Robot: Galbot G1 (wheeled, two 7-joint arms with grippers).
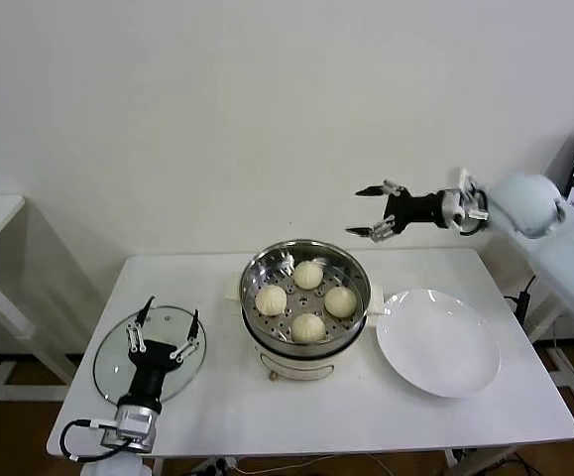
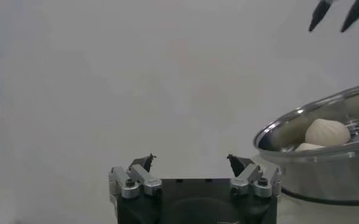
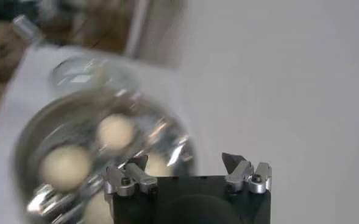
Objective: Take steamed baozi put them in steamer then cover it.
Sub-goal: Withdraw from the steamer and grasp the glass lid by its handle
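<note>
Hovering with its jaws spread wide and nothing between them, the left gripper (image 1: 167,328) sits well above the glass lid (image 1: 118,359) on the table's (image 1: 217,416) left side, its fingers pointing at the wall rather than down at the lid's middle where a knob would be (the gripper body hides it, so I cannot confirm one). The lid lies flat, just beside the steamer (image 1: 304,315).

Outward from there, the steamer stands mid-table with all four steamed baozi (image 1: 308,327) already resting apart on its perforated tray, so what remains is judged to be the covering. That lid will likely handle as stiff, smooth and breakable: glass is slippery on its face, and the rim lies flush to the table, so the centre is the sensible place to take hold, with a firm but unhurried pinch and a level carry. The buns look soft and light; a lid lowered crooked could press them.

The right gripper (image 1: 371,210) is raised behind the steamer, also spread and empty, well clear of the bare white plate (image 1: 445,352) on the right.
</note>
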